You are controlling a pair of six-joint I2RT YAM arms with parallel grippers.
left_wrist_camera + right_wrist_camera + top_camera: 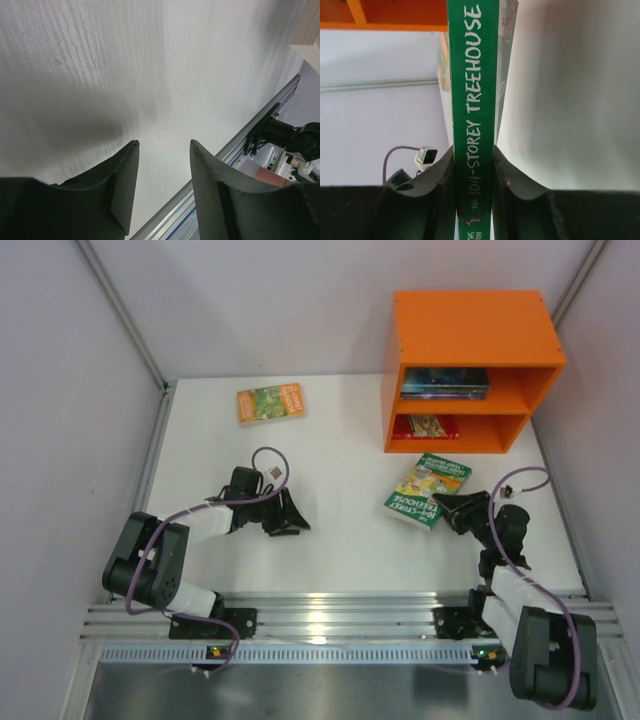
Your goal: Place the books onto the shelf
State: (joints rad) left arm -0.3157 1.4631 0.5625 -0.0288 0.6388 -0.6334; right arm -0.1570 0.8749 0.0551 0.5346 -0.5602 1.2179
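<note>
The right gripper (474,155) is clamped on the spine of the green book (472,100). The book's long axis runs across the way the fingers point, and the shelf (470,330) stands close beyond its far end. This arm is much the nearer. The left gripper (165,145) stands half apart and empty, with the orange-green book (270,403) well ahead of it.

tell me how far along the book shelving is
Done: books lie in the upper compartment of the shelf, a red book below. In hand: the right gripper is shut on the green book. To do: the orange-green book lies on the table, the left gripper open and empty.
</note>
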